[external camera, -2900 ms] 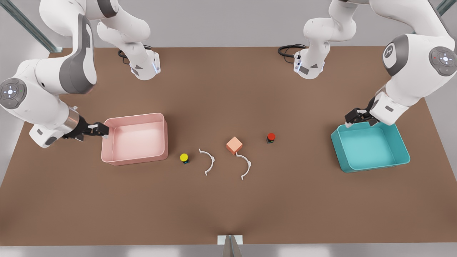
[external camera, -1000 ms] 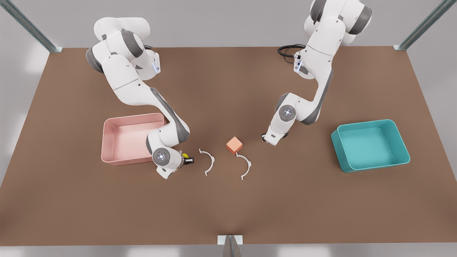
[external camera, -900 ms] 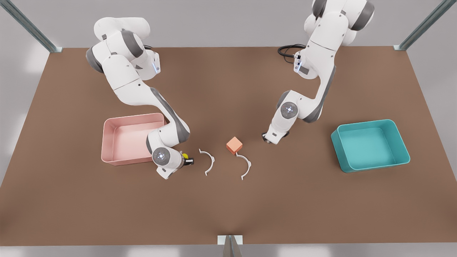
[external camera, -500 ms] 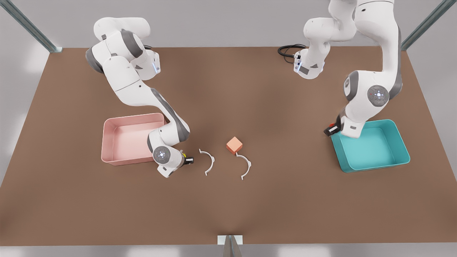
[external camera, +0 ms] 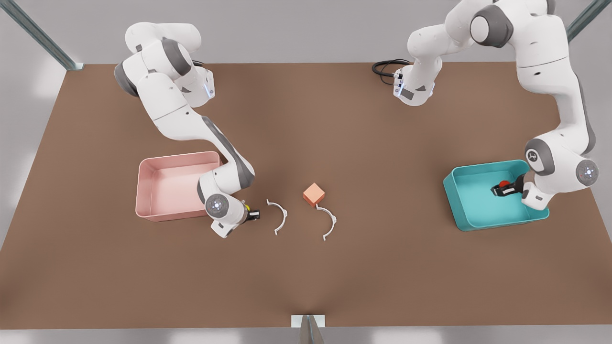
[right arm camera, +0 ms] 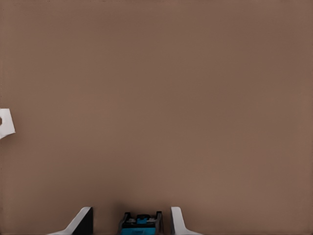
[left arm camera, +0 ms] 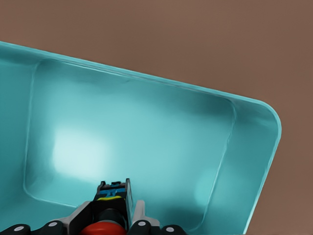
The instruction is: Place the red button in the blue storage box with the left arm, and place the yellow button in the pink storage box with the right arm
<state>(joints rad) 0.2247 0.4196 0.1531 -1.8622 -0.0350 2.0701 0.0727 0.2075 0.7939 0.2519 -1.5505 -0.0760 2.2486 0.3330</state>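
Note:
My left gripper [external camera: 502,189] hangs inside the blue storage box [external camera: 478,223] at the front view's right, shut on the red button [external camera: 504,183]. In the left wrist view the red button [left arm camera: 100,229] sits between the fingers [left arm camera: 139,211] above the blue storage box's floor [left arm camera: 132,137]. My right gripper [external camera: 252,215] is low over the table beside the pink storage box [external camera: 162,160], open around the yellow button [external camera: 247,208]. In the right wrist view the button's dark, blue-trimmed base [right arm camera: 142,223] sits between the spread fingertips [right arm camera: 83,219] without touching them.
A salmon-orange cube [external camera: 313,194] sits mid-table. Two white curved pieces [external camera: 280,216] [external camera: 328,222] lie beside and in front of it; one end of a white piece [right arm camera: 5,123] shows in the right wrist view. A black cable [external camera: 385,67] lies at the table's back.
The left arm carried the red button from mid-table to the front view's right, into the blue storage box. The right gripper stayed around the yellow button.

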